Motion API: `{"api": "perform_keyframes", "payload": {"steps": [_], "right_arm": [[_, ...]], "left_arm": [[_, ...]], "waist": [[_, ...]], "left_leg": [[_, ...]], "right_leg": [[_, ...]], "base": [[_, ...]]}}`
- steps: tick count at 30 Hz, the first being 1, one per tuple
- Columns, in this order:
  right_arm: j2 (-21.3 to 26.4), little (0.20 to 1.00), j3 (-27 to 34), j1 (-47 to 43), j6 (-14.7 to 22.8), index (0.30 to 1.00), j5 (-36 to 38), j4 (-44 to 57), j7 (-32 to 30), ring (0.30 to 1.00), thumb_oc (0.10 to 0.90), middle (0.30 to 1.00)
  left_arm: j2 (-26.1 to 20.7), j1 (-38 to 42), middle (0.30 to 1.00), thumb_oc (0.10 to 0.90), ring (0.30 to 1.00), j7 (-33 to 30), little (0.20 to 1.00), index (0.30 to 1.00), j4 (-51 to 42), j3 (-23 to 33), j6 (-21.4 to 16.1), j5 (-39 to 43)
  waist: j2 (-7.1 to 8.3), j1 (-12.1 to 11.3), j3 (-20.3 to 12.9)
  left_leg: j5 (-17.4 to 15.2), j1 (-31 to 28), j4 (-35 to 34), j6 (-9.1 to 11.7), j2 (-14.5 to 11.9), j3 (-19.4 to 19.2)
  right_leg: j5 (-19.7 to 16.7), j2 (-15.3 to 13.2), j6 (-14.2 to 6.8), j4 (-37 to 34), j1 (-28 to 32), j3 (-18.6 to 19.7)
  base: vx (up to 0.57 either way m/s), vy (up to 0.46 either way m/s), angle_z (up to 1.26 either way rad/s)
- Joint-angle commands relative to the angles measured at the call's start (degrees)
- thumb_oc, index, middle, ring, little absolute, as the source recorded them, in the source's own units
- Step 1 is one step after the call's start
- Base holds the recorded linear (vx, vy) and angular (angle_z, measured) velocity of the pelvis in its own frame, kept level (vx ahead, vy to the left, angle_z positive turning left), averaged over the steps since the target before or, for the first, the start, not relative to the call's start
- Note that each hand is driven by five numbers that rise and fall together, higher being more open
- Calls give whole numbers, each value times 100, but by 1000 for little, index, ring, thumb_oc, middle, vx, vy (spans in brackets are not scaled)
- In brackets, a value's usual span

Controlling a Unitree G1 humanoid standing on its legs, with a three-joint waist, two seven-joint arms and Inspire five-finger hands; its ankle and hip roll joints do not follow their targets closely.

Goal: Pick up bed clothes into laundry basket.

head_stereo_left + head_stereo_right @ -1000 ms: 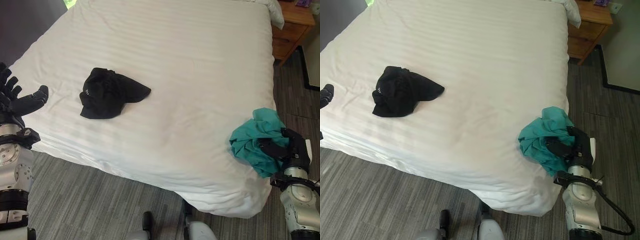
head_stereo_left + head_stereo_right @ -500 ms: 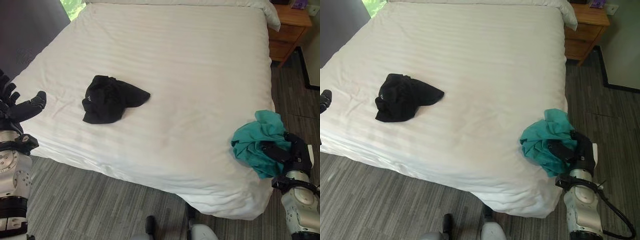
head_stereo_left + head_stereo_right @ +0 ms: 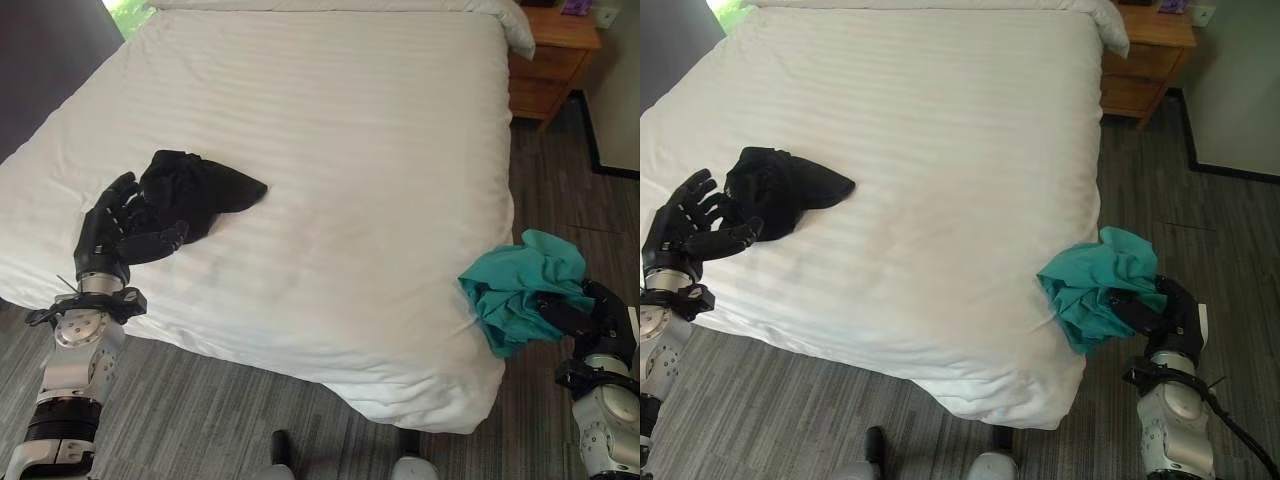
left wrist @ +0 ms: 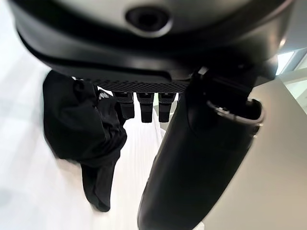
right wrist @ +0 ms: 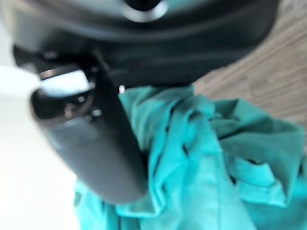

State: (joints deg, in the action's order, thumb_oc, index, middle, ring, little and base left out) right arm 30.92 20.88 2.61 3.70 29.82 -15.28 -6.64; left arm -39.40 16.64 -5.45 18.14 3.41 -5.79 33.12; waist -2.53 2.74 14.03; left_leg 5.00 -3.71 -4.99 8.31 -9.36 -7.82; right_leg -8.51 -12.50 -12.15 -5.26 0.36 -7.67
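A: In the left eye view, how far along is it?

B: Partway, I'd judge. The right hand [image 3: 598, 318], at the lower right, is gripping the teal cloth [image 3: 522, 290], which is hanging just off the corner of the bed [image 3: 360, 130]. The black cloth [image 3: 190, 190] is still lying on the bed at centre left. No basket is visible, so nothing is dropped off yet.

A: And the left hand [image 3: 118, 232]?

B: It is open, fingertips touching the black cloth's near edge, holding nothing (half a second ago it was hanging off the bed's left edge, well apart from the cloth).

A: Does the right eye view agree?

B: Yes. The teal cloth has come a little further off the mattress toward the floor at right than before, though the camera has shifted too, so part of that is the view moving.

A: The left wrist view?

B: Fingers are reaching straight out over the black cloth, not closing on it.

A: The right wrist view?

B: The thumb is pressing into teal folds bunched against the palm.
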Motion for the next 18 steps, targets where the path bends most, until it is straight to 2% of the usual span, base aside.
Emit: {"api": "perform_keyframes", "payload": {"steps": [1,4,5,8,9,10,15,18], "right_arm": [[507,300,369,-244,534,300,-11,341,-99,300,400,300],[483,300,334,-211,521,300,-35,329,-115,300,400,300],[495,300,299,-156,473,300,-75,320,-111,300,400,300],[493,300,292,-130,479,300,-62,319,-114,300,400,300],[549,300,287,-93,498,300,-35,282,-113,300,400,300],[530,300,291,-108,504,300,-31,272,-111,300,400,300],[531,300,427,59,692,300,178,66,-98,300,400,300],[528,300,450,212,835,300,260,-113,-77,300,400,300]], "left_arm": [[-139,1233,900,800,900,-240,900,900,355,-177,-290,-477],[-156,1579,900,800,900,-360,900,900,672,-344,-221,-756],[-320,2050,900,800,900,-480,900,900,1193,-522,-139,-1053],[-523,2513,900,800,900,-554,900,900,1665,-700,-107,-1241],[-897,2901,900,800,900,-586,900,900,1941,-906,-19,-1658],[-911,2959,900,800,900,-584,900,900,1976,-943,-23,-1666],[-1793,3883,900,800,900,-864,900,900,2696,-1570,76,-2526],[-2417,4513,900,800,900,-1030,900,900,3231,-2116,199,-3364]], "waist": [[255,151,-666],[291,210,-661],[339,301,-664],[413,360,-648],[441,441,-623],[460,428,-616],[627,566,-511],[769,707,-424]], "left_leg": [[-140,29,6,-368,495,-252],[-154,45,-1,-374,491,-271],[-170,56,-1,-371,475,-321],[-190,76,-1,-370,458,-376],[-197,97,-1,-367,443,-434],[-197,105,-1,-368,442,-440],[-205,245,6,-367,405,-620],[-233,368,69,-366,392,-754]], "right_leg": [[857,543,292,78,478,-51],[847,549,287,89,445,-32],[833,563,268,98,400,0],[805,566,244,89,350,52],[760,568,205,95,272,102],[758,568,203,98,259,109],[619,580,129,91,-5,303],[495,571,47,77,-171,412]], "base": [[0,0,0],[2,24,1],[0,0,0],[-3,28,-7],[-12,25,-13],[-23,37,-20],[-21,45,-24],[-1,51,-22]]}}
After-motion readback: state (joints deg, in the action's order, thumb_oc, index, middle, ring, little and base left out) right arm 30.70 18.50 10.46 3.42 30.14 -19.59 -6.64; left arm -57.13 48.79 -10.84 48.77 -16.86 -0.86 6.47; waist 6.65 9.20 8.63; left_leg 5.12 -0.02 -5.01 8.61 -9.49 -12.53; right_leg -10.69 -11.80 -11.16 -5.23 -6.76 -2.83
